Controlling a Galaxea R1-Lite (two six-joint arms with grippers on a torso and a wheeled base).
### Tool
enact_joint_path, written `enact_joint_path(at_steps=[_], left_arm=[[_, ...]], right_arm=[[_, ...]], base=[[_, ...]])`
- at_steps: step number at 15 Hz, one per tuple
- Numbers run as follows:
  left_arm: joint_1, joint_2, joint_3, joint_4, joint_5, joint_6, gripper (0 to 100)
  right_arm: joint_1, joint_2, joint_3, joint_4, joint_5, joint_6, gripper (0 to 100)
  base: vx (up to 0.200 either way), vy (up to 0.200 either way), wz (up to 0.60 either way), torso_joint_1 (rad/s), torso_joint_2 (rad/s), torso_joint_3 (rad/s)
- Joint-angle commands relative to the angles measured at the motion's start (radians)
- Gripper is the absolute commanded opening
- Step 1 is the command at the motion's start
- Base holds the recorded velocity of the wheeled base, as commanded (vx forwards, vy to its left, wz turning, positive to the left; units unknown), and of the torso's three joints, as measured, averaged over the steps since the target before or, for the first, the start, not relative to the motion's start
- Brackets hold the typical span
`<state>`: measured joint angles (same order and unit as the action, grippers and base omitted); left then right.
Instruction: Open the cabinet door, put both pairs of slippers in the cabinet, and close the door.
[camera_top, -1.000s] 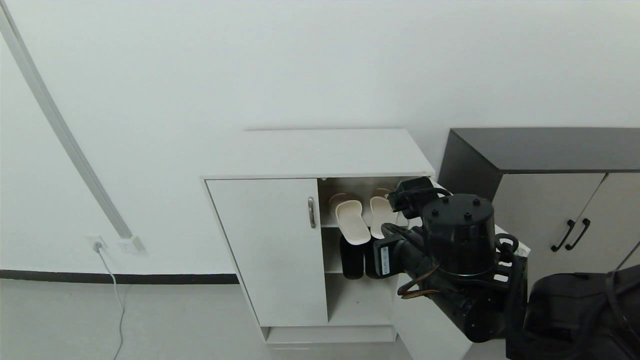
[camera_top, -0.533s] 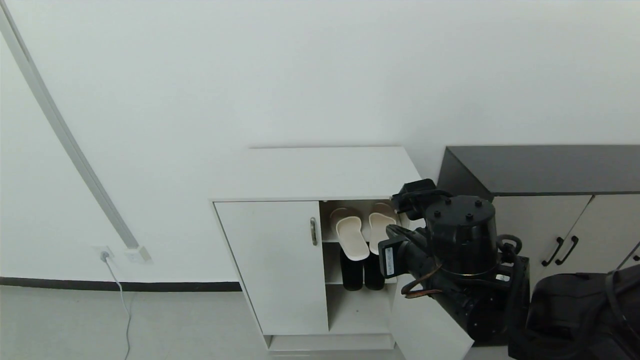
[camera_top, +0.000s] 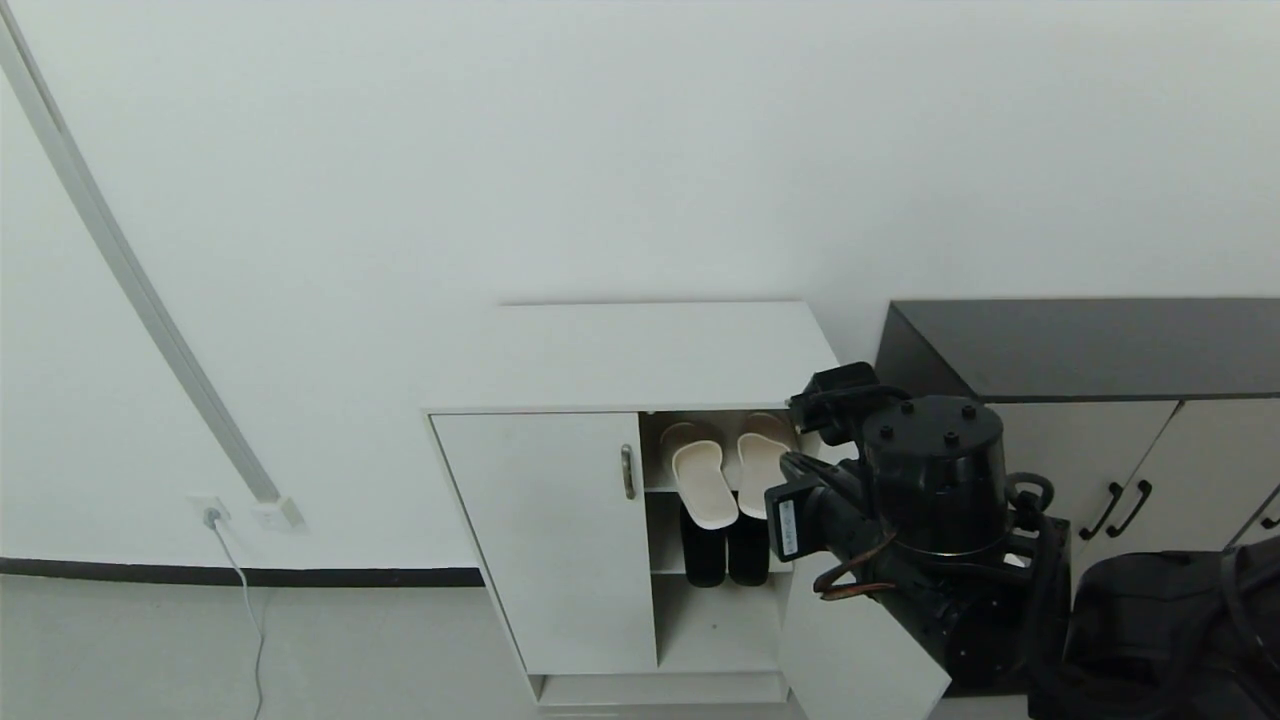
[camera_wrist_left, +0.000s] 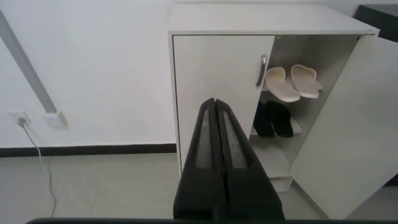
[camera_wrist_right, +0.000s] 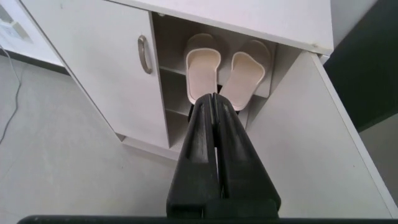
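Note:
The white cabinet (camera_top: 650, 350) has its left door closed and its right door (camera_top: 850, 660) swung open. One beige pair of slippers (camera_top: 705, 480) lies on the upper shelf and a black pair (camera_top: 720, 545) on the shelf below. My right gripper (camera_wrist_right: 215, 98) is shut and holds nothing. It hangs in front of the opening, apart from the beige slippers (camera_wrist_right: 203, 65) and beside the open door (camera_wrist_right: 305, 137). My left gripper (camera_wrist_left: 215, 102) is shut and holds nothing, farther back and facing the closed door (camera_wrist_left: 217, 81). The beige pair (camera_wrist_left: 292, 81) and black pair (camera_wrist_left: 273, 119) lie beyond it.
A dark-topped cabinet (camera_top: 1100, 350) with black handles stands right of the white one, close behind the open door. A wall socket with a hanging cable (camera_top: 215, 515) is at the left, and a slanted conduit (camera_top: 130, 270) runs up the wall. Bare floor (camera_top: 300, 650) lies left of the cabinet.
The whole head picture has shifted: the cabinet sits lower and slightly smaller, so the camera has moved. The slippers, the open door and both shut grippers look unchanged.

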<state>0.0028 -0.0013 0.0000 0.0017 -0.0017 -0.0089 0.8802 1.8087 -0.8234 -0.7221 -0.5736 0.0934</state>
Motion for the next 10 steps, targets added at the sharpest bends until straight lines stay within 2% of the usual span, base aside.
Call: enact_joint_path(at_steps=[1,2,8,10], left_arm=[[0.000,0.001,0.000,0.000,0.000,-0.002,0],[0.000,0.001,0.000,0.000,0.000,-0.002,0],[0.000,0.001,0.000,0.000,0.000,-0.003,0],[0.000,0.001,0.000,0.000,0.000,-0.003,0]], right_arm=[[0.000,-0.002,0.001,0.000,0.000,-0.008,0],[0.000,-0.003,0.001,0.000,0.000,-0.009,0],[-0.014,0.000,-0.002,0.000,0.000,-0.011,0],[-0.026,0.000,0.000,0.000,0.000,-0.011,0]], base=[[0.000,0.000,0.00,0.000,0.00,0.000],[0.000,0.000,0.00,0.000,0.00,0.000],[0.000,0.000,-0.60,0.002,0.00,0.004],[0.000,0.000,0.00,0.000,0.00,0.000]])
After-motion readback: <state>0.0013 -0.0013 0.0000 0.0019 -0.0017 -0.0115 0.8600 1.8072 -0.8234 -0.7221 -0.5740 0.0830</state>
